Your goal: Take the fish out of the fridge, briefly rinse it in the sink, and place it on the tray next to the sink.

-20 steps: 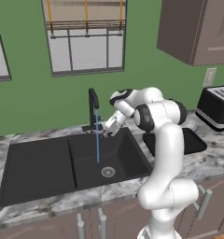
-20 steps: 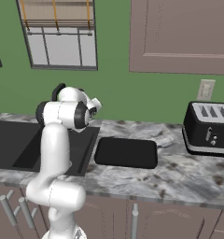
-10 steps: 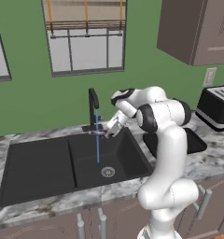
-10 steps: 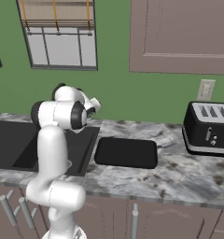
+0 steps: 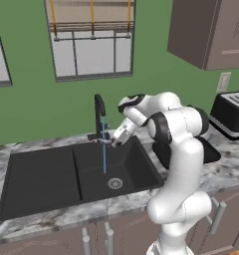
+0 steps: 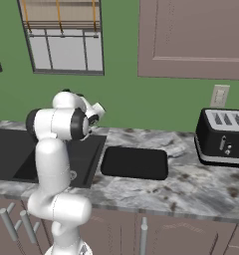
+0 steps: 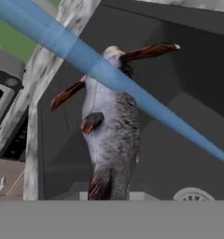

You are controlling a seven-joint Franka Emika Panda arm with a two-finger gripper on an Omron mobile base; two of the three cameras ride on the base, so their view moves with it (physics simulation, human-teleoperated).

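Left base view: marble counter (image 5: 42, 226) holds black sink (image 5: 52, 174), green wall (image 5: 27, 114) behind.

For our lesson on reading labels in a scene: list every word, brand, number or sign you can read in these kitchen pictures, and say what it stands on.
No readable text in any view.
The toaster: small knobs on its front, no legible marks.
The wall socket: blank.
The fish, the tap, the sink and the tray: no label.
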